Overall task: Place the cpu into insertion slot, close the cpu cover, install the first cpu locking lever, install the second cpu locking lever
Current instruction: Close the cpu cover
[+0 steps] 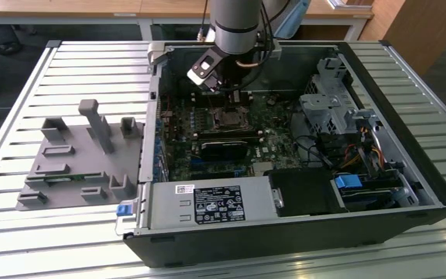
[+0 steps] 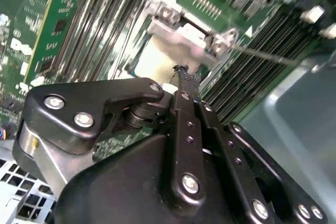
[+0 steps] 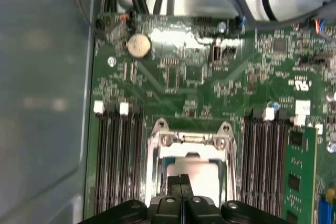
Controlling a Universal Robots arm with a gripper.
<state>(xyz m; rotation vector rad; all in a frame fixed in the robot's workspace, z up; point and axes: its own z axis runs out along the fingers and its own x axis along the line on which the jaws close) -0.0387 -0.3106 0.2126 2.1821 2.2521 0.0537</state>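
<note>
Tool (image 3: 181, 182) clenched, fingertips pressed together, nothing visibly gripped. Tips poised at cpu (image 3: 207, 174); contact unclear. Cpu lies in insertion slot (image 3: 153, 158) on green motherboard (image 3: 210, 87), between memory-slot banks (image 3: 118, 156).

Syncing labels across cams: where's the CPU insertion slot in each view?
Exterior view: insertion slot in the middle of the motherboard, just camera-side of the pincer.
First wrist view: slot between the memory slot banks, at the pincer tips.
Second wrist view: slot just beyond the pincer tips.
Shared landmark: the pincer.
</note>
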